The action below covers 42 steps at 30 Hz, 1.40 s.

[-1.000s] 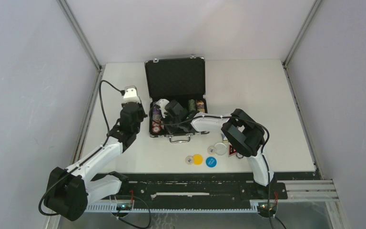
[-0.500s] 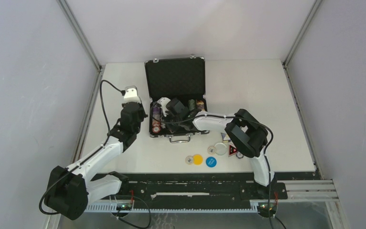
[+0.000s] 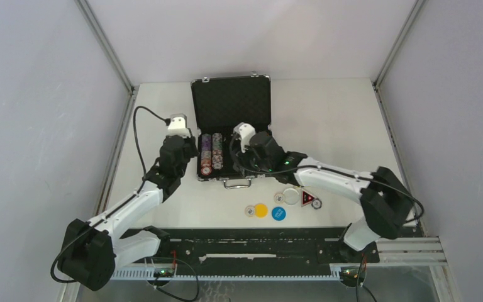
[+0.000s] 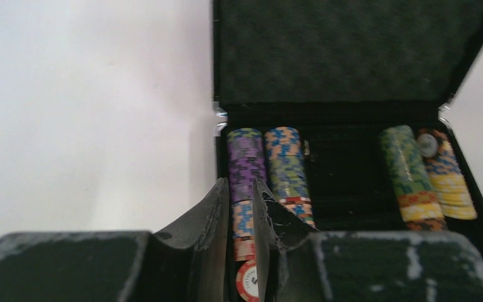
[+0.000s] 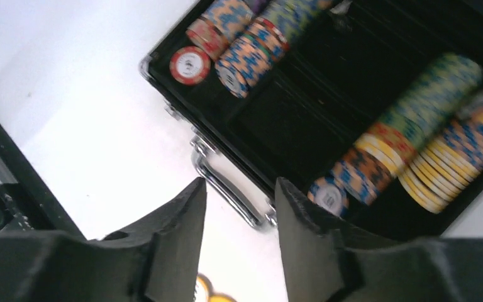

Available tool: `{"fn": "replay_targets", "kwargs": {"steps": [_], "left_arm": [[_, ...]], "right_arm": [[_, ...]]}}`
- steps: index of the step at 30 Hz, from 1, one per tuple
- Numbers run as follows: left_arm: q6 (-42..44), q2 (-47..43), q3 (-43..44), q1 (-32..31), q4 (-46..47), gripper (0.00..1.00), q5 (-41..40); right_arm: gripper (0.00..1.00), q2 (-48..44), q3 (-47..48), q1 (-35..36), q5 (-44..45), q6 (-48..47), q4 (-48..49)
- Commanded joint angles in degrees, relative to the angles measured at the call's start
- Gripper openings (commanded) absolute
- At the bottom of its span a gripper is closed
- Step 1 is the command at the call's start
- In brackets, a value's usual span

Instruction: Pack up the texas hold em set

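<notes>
**Loose pieces lie nearest the right arm**

The case (image 3: 231,104) stands open mid-worktop (image 3: 339,126). The buttons (image 3: 261,210) and token (image 3: 307,197) lie outside it, just in front of its handle (image 3: 238,184), base-side of the right fingers (image 5: 182,220), which are parted and empty. The left fingers (image 4: 210,214) nearly meet at the case's left; whether they grip anything is unclear.

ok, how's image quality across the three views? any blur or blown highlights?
Top external: sharp, evenly lit, shadows soft; only the lining of the open briefcase reads near-black. Left wrist: soft focus throughout, the table blown to white, the chip stacks still legible by colour. Right wrist: tilted framing, chip stacks smeared by blur, briefcase floor crushed to black, table washed out.
</notes>
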Motion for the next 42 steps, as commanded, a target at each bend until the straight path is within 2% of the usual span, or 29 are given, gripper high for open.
{"fn": "replay_targets", "kwargs": {"steps": [1, 2, 3, 5, 8, 10, 11, 13, 19, 26, 32, 35, 42], "left_arm": [[4.35, -0.55, 0.82, -5.84, 5.11, 0.26, 3.53], [6.54, -0.16, 1.56, -7.98, 4.96, 0.28, 0.78], [8.04, 0.16, 2.49, -10.62, 4.74, 0.38, -2.48], [10.54, 1.84, 5.09, -15.1, 2.65, 0.49, -9.43], [10.35, 4.04, 8.88, -19.27, -1.03, 0.58, -19.9], [6.3, 4.63, 10.74, -19.9, -3.91, 0.64, -22.51], [4.29, 4.88, 11.85, -19.85, -6.27, 0.71, -22.54], [2.38, 5.04, 12.83, -19.91, -7.44, 0.76, -20.87], [1.43, 4.6, 11.79, -19.87, -4.48, 0.77, -9.92], [1.43, 5.59, 12.46, -19.87, -4.67, 0.75, -5.45], [0.8, 6.66, 12.91, -19.9, -4.71, 0.74, -2.82], [0.89, 6.12, 12.19, -19.91, -4.69, 0.74, -2.85], [1.0, 4.28, 9.42, -19.91, -2.06, 0.73, -1.91]], "right_arm": [[0.62, -9.63, -6.7, -1.91, 8.41, 1.89, -1.15], [0.68, -11.36, -8.25, -1.94, 10.41, 2.15, -2.3], [0.69, -13.03, -9.72, -2.01, 12.25, 2.46, -3.84], [0.7, -15.54, -11.58, -2.03, 15.7, 3.52, -7.56], [0.69, -19.03, -14.69, -1.61, 18.68, 6.04, -11.24], [0.68, -21.92, -17.93, -1.34, 19.37, 7.96, -11.61], [0.68, -23.47, -19.22, -1.45, 19.7, 8.94, -11.76], [0.66, -26.52, -21.34, -2.58, 20.71, 11.51, -12.62], [0.63, -33.73, -24.83, -10.58, 22.26, 21.88, -19.04], [0.64, -38.45, -28.8, -15.89, 25.36, 32.48, -24.81], [0.6, -41.62, -31.21, -20.32, 23.32, 34.31, -25.93], [0.69, -41.91, -31.22, -20.57, 23.51, 34.08, -28.36], [0.81, -44.02, -33.12, -17.6, 22.63, 38.11, -32.72]]}}
